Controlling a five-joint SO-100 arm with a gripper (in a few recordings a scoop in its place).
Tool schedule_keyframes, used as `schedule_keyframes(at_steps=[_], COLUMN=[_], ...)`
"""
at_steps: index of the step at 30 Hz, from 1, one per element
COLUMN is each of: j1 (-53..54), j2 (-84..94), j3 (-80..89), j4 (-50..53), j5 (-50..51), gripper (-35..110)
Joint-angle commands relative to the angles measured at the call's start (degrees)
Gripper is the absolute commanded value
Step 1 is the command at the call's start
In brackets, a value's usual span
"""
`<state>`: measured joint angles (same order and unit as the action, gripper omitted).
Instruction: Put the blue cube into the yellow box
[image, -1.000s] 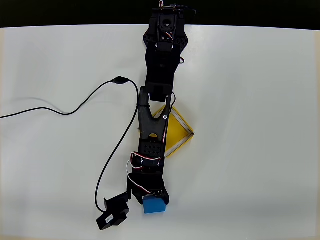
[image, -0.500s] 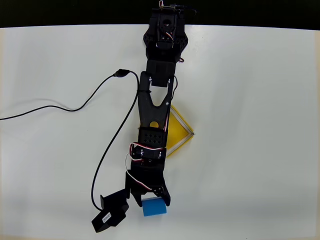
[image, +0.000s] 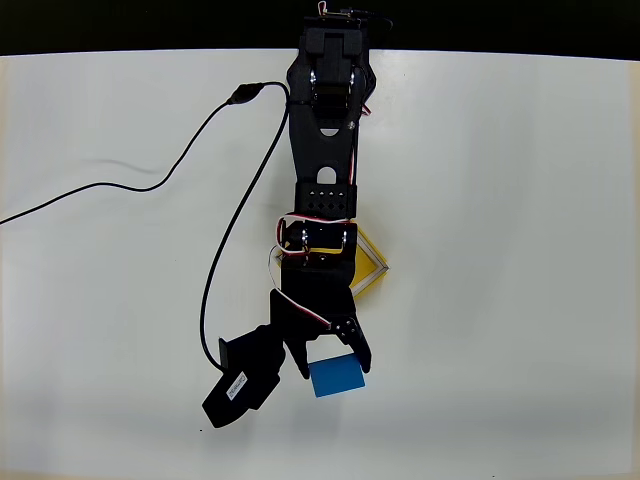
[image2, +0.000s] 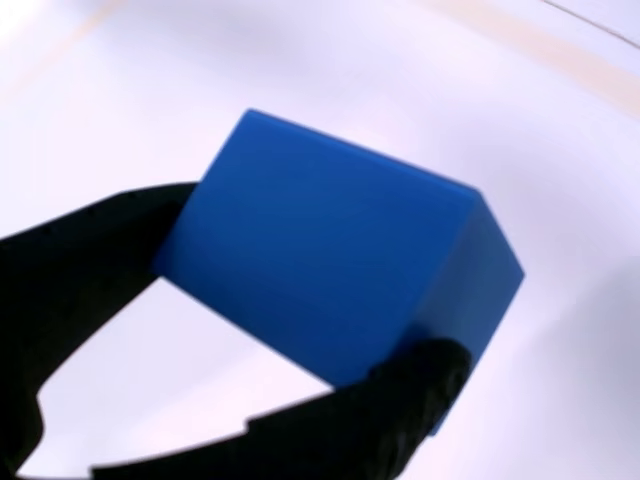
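two black fingers of our gripper (image: 328, 366) squeeze the blue cube (image2: 340, 260) on its flat sides, just past the yellow box (image: 368, 268), and we think it is light, hard and smooth, so it could slip.

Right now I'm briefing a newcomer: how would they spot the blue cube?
Follow the black arm down the white table to the gripper; the blue cube sits between its fingers. It's the only bright-blue block, unlike the yellow box.
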<state>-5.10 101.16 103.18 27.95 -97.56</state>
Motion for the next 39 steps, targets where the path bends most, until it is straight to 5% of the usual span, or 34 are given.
schedule_keyframes(at_steps=[1,21,39], j1=[-3.25,-9.93,-1.76], j2=[15.82,37.88,46.05], j3=[4.39,29.27,43.33], j4=[0.09,10.46,3.78], j5=[-1.32,-1.32,-3.96], gripper=[33,33,32])
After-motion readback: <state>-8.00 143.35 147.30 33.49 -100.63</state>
